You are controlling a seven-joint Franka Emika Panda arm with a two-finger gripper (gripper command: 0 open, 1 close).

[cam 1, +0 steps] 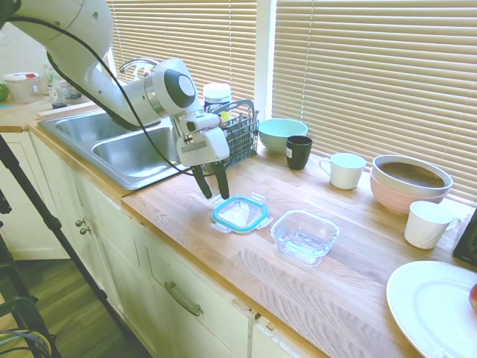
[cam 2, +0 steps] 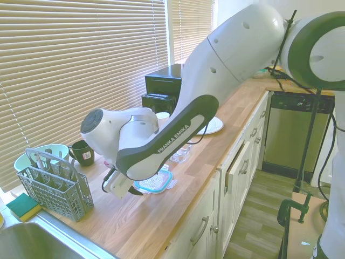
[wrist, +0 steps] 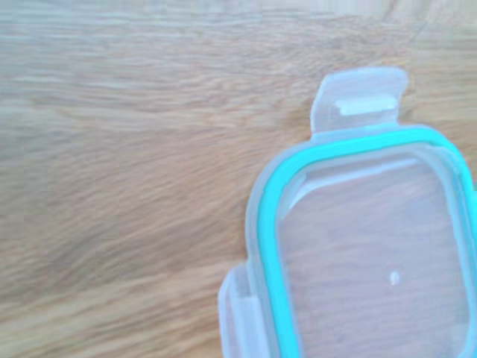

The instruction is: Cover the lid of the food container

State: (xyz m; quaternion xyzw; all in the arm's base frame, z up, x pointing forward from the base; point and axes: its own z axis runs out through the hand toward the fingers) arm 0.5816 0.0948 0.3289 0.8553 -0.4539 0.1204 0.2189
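On the near part of the wooden counter [cam 1: 246, 268] the lid [cam 1: 240, 213] lies flat, teal rim up, tabs splayed out. Just to its right, apart from it, sits the container [cam 1: 305, 236], empty and uncovered. The gripper [cam 1: 212, 188] hangs just left of the lid, its dark fingers [cam 1: 223, 186] pointing down and wide open, holding nothing; their tips look to be just above the wood beside the lid's left edge. The wrist view shows one corner of the lid and two of its tabs on the bare wood.

Further back stand a cutlery basket [cam 1: 240, 133], a teal bowl [cam 1: 282, 134], a dark mug [cam 1: 299, 151], a white cup [cam 1: 346, 170], stacked pink and grey bowls [cam 1: 410, 183] and another white cup [cam 1: 428, 224]. A white plate [cam 1: 428, 309] lies at the near right. Left of the arm is a steel sink [cam 1: 119, 142]. Closed blinds [cam 1: 358, 67] cover the windows behind.
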